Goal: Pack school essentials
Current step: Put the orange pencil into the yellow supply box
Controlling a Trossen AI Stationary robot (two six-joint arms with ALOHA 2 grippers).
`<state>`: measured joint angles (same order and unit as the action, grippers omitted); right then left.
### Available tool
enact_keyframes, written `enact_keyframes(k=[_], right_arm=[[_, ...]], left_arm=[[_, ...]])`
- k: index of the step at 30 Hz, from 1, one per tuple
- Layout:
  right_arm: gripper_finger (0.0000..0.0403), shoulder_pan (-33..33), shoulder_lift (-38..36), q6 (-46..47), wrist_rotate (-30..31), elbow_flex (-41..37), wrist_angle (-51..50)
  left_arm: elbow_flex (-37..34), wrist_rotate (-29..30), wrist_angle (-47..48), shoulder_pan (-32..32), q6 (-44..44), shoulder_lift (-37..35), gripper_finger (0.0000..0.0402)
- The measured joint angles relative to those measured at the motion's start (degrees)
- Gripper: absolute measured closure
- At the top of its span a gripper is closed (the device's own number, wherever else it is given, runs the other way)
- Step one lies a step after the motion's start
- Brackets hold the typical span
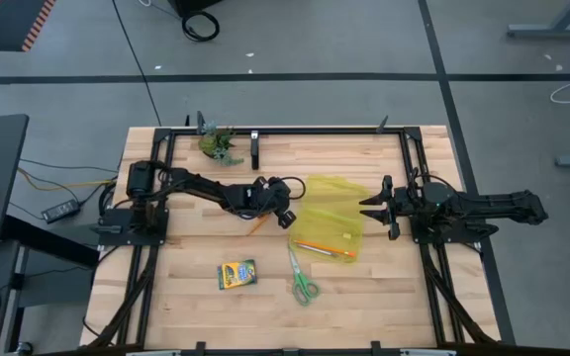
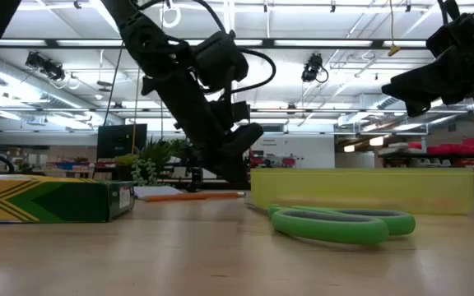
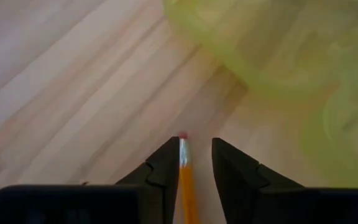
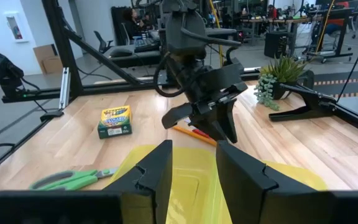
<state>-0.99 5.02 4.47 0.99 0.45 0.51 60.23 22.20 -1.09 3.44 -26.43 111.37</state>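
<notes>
An orange pencil point(image 1: 256, 226) lies flat on the table just left of the translucent yellow pouch point(image 1: 330, 213). My left gripper point(image 1: 287, 216) is down over it, open. In the left wrist view the pencil point(image 3: 187, 180) runs between the fingers, close beside one of them, eraser end forward. A second orange pencil point(image 1: 325, 249) lies on the pouch's near part. The green-handled scissors point(image 1: 302, 280) and the yellow-green crayon box point(image 1: 236, 274) lie flat nearer the near edge. My right gripper point(image 1: 372, 208) hovers open at the pouch's right edge. A white-and-blue pad shows in part behind the pencil at my left gripper. My left gripper point(image 3: 196, 142) straddles the pencil's eraser end point(image 3: 182, 138) from above, slanting down, with the fingers along the pencil. The pencil lies right beside one finger point(image 3: 166, 163). Whether that finger touches it, I cannot tell. The pencil rests on the table.
A green leafy figure point(image 1: 218, 144) stands near the far edge, with a black clamp point(image 4: 316, 102) close to it. A black frame rail runs around the table. Bare wood shows at the near left and near right corners.
</notes>
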Motion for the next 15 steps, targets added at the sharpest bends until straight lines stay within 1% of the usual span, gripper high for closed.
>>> enact_keyframes(k=[5,9,12,15], right_arm=[[0.0272,0.0,0.0,0.0,-0.02,0.0,-0.07],[0.0272,0.0,0.09,-0.01,-0.02,0.0,-0.02],[0.0272,0.0,0.13,-0.02,-0.02,0.0,-0.09],[0.0272,-0.01,0.13,0.0,0.0,0.0,-0.06]], left_arm=[[0.11,-0.07,-2.63,0.92,0.12,2.49,0.0273],[0.24,-0.03,-3.63,1.19,-0.15,4.15,0.0265],[0.31,-1.43,-3.82,1.19,-0.25,5.26,0.028],[0.41,-1.95,-3.49,0.55,-0.88,5.95,0.0319]])
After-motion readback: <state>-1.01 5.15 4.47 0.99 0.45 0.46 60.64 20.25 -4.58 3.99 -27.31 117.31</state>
